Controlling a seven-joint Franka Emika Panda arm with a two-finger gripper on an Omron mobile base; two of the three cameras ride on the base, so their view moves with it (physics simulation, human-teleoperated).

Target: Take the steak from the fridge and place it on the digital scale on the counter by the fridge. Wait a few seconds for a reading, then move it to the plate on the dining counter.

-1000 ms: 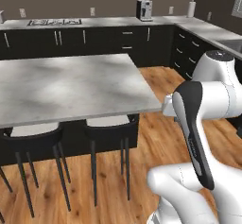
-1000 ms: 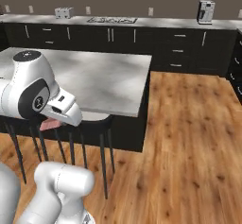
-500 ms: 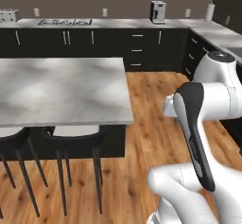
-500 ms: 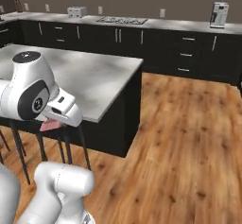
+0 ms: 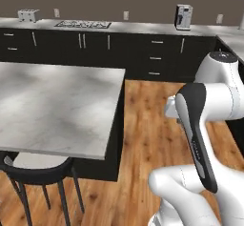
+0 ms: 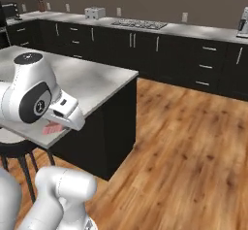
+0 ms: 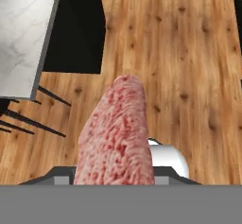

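The steak (image 7: 117, 138), a pinkish-red raw slab, stands up from the bottom of the hand view over the wooden floor, and my gripper (image 7: 116, 173) is shut on it, its fingertips hidden behind the meat. From the right base view the steak (image 6: 52, 128) peeks out under the white hand, just off the near edge of the dining counter (image 6: 94, 81). That light grey marble top (image 5: 57, 110) lies to my left, and its corner (image 7: 26, 29) shows at the upper left of the hand view. The plate, the digital scale and the fridge are out of view.
Black stools (image 5: 39, 167) stand under the island's near edge, one of them (image 6: 13, 147) below my hand. The far wall worktop carries a hob (image 5: 82, 24), a toaster (image 5: 28, 15) and a coffee machine (image 5: 183, 16). Wooden floor (image 6: 189, 137) lies to the right of the island.
The base has driven on, so the whole scene has shifted: the island has slid to the left and looms larger. The steak stays held in the shut gripper.
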